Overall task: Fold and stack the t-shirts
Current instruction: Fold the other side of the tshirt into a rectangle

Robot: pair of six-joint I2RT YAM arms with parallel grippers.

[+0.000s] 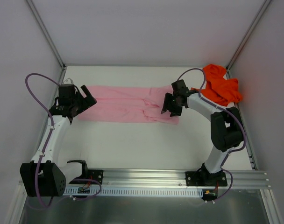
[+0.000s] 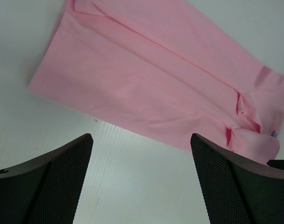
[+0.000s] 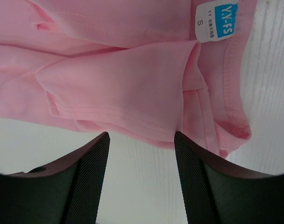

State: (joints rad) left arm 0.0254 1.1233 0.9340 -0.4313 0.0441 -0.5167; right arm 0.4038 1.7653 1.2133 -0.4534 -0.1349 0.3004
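The pink t-shirt (image 1: 128, 109) lies folded lengthwise across the desk (image 1: 146, 144), the orange t-shirt (image 1: 220, 86) crumpled far right; left claw (image 1: 88, 99) and right claw (image 1: 169, 108) hang open at its ends; pinching only the top layer could undo the fold.

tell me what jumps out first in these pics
The pink shirt lies flat as a long folded band across the middle of the table, with the open left tool at its left end and the open right tool at its right end. The bright orange shirt sits crumpled in the far right corner. In the right wrist view, a blue and white label marked S shows at the pink collar.
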